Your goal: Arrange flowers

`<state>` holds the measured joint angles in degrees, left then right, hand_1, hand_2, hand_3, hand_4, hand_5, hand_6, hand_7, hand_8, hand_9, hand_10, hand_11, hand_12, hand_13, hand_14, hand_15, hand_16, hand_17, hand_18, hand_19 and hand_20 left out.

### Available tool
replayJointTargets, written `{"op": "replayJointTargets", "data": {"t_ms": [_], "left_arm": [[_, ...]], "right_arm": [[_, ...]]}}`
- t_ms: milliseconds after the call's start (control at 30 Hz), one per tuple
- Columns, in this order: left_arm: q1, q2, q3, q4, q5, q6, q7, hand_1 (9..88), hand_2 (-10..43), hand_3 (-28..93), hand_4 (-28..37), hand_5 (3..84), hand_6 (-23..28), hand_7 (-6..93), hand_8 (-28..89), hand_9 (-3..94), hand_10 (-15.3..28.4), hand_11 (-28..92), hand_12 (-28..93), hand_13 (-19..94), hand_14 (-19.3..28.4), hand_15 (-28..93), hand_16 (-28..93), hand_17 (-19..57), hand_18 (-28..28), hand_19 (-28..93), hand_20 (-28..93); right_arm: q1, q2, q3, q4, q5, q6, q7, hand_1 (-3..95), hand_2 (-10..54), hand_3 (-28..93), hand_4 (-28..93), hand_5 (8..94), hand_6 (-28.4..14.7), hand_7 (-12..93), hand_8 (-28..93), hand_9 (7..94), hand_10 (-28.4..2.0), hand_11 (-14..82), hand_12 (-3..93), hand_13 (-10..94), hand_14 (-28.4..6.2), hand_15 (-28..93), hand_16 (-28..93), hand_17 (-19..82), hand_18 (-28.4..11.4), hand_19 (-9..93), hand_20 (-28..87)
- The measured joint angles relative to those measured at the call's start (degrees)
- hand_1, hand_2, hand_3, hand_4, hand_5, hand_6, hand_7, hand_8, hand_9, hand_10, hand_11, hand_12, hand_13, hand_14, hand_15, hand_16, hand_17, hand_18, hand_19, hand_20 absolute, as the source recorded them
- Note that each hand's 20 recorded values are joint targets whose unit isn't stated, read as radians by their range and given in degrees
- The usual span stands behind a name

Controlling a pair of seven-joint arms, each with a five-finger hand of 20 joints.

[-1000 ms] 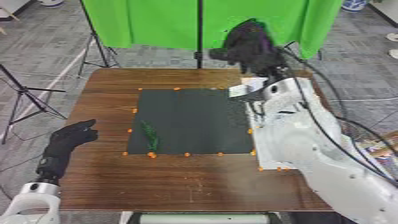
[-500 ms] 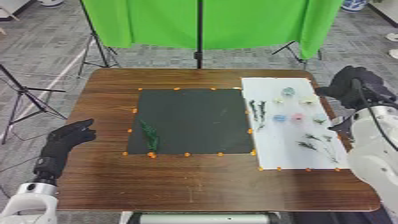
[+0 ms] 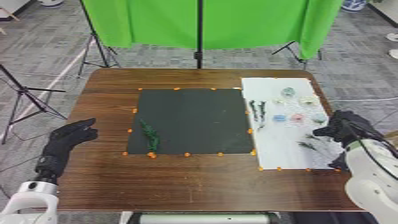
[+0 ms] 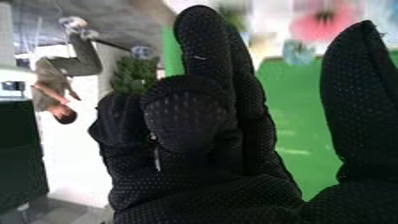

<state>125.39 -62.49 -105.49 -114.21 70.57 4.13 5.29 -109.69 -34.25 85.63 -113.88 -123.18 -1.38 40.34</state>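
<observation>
In the head view, my right hand (image 3: 348,128) is over the right edge of the white sheet (image 3: 275,155), partly covering the thin sprigs (image 3: 307,145) there. Its fingers look relaxed and hold nothing. Farther up the sheet lie pale flowers, including a pink flower (image 3: 297,118) and a blue flower (image 3: 280,118), beside two narrow green stems (image 3: 262,111). A green leafy sprig (image 3: 149,135) lies on the black mat (image 3: 200,120) near its left side. My left hand (image 3: 69,141) is open left of the mat. In the right wrist view, my right hand (image 4: 204,175) has a pink flower (image 4: 324,22) beyond it.
Orange dots mark the edges of the mat and sheet on the brown table (image 3: 178,185). Behind the table hang a green curtain (image 3: 147,25) and a dark upright pole (image 3: 200,40). Tripod stands are on the floor at the left and back.
My right hand first swung from the far side of the table to the right, uncovering the sheet, then came lower and nearer, over its right edge. The left hand stayed still.
</observation>
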Motion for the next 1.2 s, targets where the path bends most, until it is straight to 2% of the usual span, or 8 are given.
{"op": "replayJointTargets", "data": {"t_ms": [133,233,333,433,667,900,1067,1200], "left_arm": [[0.0,0.0,-0.01,0.0,0.02,-0.05,-0.08,31.7,4.8,64,-17.9,47.4,5.4,14.3,-6,48.5,14.7,25,14,39,19.3,31,1,5.6,16.2,30,30],[0.0,0.0,0.01,0.01,0.03,-0.08,-0.14,31.7,4.8,64,-17.9,47.4,5.3,14.2,-6,48.5,14.7,25,14,39,19.3,30,1,5.6,16.2,30,30],[0.0,0.0,0.04,0.02,0.04,-0.14,-0.14,31.8,4.8,64,-17.9,47.4,5.3,14.3,-6,48.5,14.7,25,14,39,19.4,30,1,5.6,16.2,30,30],[-0.1,0.0,0.06,0.04,0.04,-0.16,-0.15,31.7,4.8,64,-17.9,47.4,5.3,14.3,-6,48.5,14.7,25,14,39,19.3,30,1,5.6,16.2,30,30],[-0.1,0.0,0.03,0.02,0.06,-0.22,-0.18,31.7,4.9,64,-17.9,47.4,5.3,14.3,-6,48.5,14.7,25,14,38,19.4,30,1,5.6,16.2,30,30],[0.4,-0.01,-0.27,-0.21,0.09,-0.22,-0.37,31.5,4.7,65,-17.8,47.4,5.3,14.2,-6,48.5,14.7,25,14,38,19.3,30,1,5.6,16.2,30,30],[0.7,-0.05,-0.44,-0.46,0.14,-0.3,-0.81,31.5,4.7,64,-17.8,47.3,5.3,14.1,-6,48.3,14.7,25,14,38,19.4,30,1,5.5,16.2,30,30],[0.7,-0.02,-0.44,-0.46,0.18,-0.7,-1.25,31.6,4.7,64,-17.8,47.2,5.3,14.1,-6,48.3,14.7,25,14,38,19.3,30,1,5.4,16.2,30,30]], "right_arm": [[-1.2,0.0,-0.8,0.3,-0.2,0.2,-0.2,35.4,-9.5,64,-13,69.7,-4.3,18,-5,76.5,-14.5,30.3,30.6,86,-3.3,59,40,45,-23.2,88,54],[-1.1,0.0,-2.3,1.0,-0.5,0.3,-0.3,41.0,-9.5,65,-14,71.3,-3.9,19,-6,78.4,-13.6,30.6,30.1,87,-2.7,59,40,46,-22.6,88,53],[-0.8,0.0,-3.5,1.3,-1.4,1.5,-0.3,51.8,-9.5,55,-14,74.8,-3.0,20,14,83.3,-11.9,26.8,37.3,89,-1.8,60,39,48,-21.7,90,52],[-0.1,0.2,-5.1,2.1,-2.8,3.7,-0.2,58.2,-9.5,53,-14,79.7,-1.4,25,19,89.1,-10.3,26.0,41.8,93,-0.8,60,39,52,-20.8,92,50],[-0.7,0.3,-6.0,2.6,-2.9,13.1,-0.1,58.5,-9.5,55,-14,81.4,-1.0,27,19,90.8,-9.5,28.4,41.0,94,-0.1,62,38,55,-20.2,93,50],[-0.8,-0.2,-1.9,-4.0,-0.5,13.6,-0.1,58.3,-9.5,56,-13,81.7,-1.0,27,19,91.2,-9.4,28.5,41.2,94,0.1,63,36,56,-19.9,93,51],[7.9,-1.9,-9.1,-7.9,0.1,14.3,-0.5,58.5,-9.5,55,-12,82.0,-1.1,27,19,91.3,-9.4,28.6,41.5,94,0.0,63,36,57,-19.8,93,51],[17.4,-7.0,-18.0,-7.4,1.2,16.3,-1.4,58.5,-9.5,55,-12,82.0,-1.1,27,19,91.3,-9.5,28.6,41.6,94,0.0,63,36,57,-19.7,93,51]]}}
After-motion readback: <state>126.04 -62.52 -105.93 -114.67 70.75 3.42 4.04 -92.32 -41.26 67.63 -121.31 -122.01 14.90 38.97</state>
